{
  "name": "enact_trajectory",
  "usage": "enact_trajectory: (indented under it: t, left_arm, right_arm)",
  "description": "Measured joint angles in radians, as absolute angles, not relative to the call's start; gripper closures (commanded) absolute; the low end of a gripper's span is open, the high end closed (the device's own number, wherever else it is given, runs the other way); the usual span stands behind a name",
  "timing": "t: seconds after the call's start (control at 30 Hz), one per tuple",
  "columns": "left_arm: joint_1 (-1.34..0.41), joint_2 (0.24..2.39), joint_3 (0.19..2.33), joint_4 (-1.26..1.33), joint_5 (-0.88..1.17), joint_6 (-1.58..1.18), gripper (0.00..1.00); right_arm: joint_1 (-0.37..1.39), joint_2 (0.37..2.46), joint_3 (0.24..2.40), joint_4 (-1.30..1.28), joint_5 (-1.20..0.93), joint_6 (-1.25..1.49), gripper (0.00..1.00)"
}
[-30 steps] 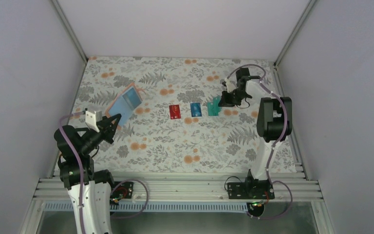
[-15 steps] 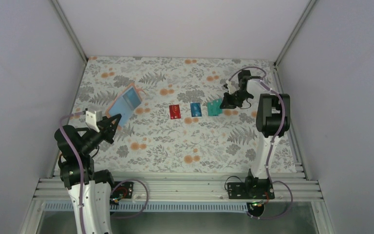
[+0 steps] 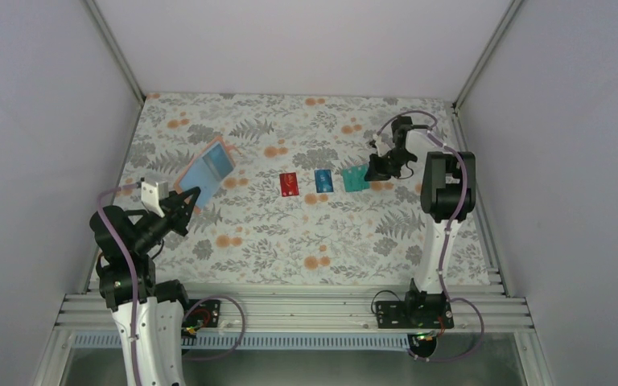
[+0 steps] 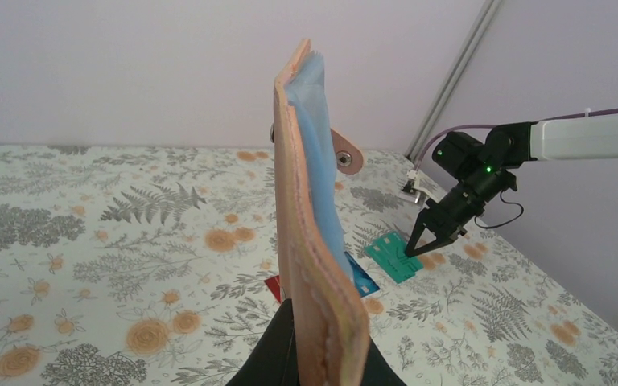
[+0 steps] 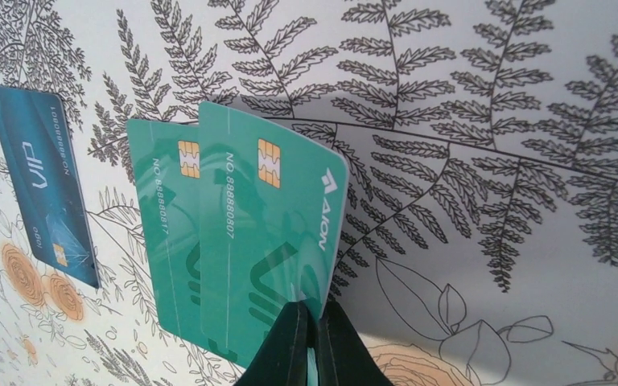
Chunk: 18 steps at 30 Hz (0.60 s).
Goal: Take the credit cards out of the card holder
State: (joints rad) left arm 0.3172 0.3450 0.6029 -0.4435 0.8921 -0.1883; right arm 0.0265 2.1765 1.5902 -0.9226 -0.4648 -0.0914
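Observation:
My left gripper (image 4: 322, 358) is shut on the lower edge of the card holder (image 4: 315, 233) and holds it upright off the table, reddish-brown outside, light blue inside. From above, the card holder (image 3: 208, 169) hangs over the table's left side, above the left gripper (image 3: 187, 198). Four credit cards sit in a row mid-table: red (image 3: 290, 184), blue (image 3: 323, 180), and two overlapping teal (image 3: 355, 178) ones. My right gripper (image 5: 315, 338) is shut on the near edge of one teal card (image 5: 273, 233), tilted just over the cloth. The teal shape beside it is the other teal card.
The floral tablecloth (image 3: 306, 241) covers the whole table. White walls and metal corner posts (image 3: 483, 56) close in the sides and back. In the right wrist view the blue card (image 5: 44, 185) lies left of the teal ones.
The right arm's elbow has drawn slightly inward while its gripper stays on one teal card. The left arm and the card holder have not moved.

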Motion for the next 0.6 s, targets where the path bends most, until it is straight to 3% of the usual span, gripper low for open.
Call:
enact_trajectory:
  t: [0.1,0.23,0.37,0.6]
  left_arm:
    - [0.317,0.348,0.603,-0.443,0.892,-0.191,0.97]
    - [0.318,0.349,0.603,-0.443,0.893,-0.193,0.98]
    - [0.318,0.351,0.603,-0.443,0.897,-0.194,0.98]
    - [0.318,0.353,0.603,-0.432,0.941,-0.190,0.98]
  right_arm:
    - [0.027,2.177,1.590,-0.923,-0.464,-0.091,0.92]
    - [0.028,2.177,1.590,-0.922,-0.450,-0.083,0.67]
    - [0.032,2.160,1.590,-0.916,-0.419,-0.076,0.53]
    - [0.035,2.109,1.588,-0.908,-0.210,-0.006,0.45]
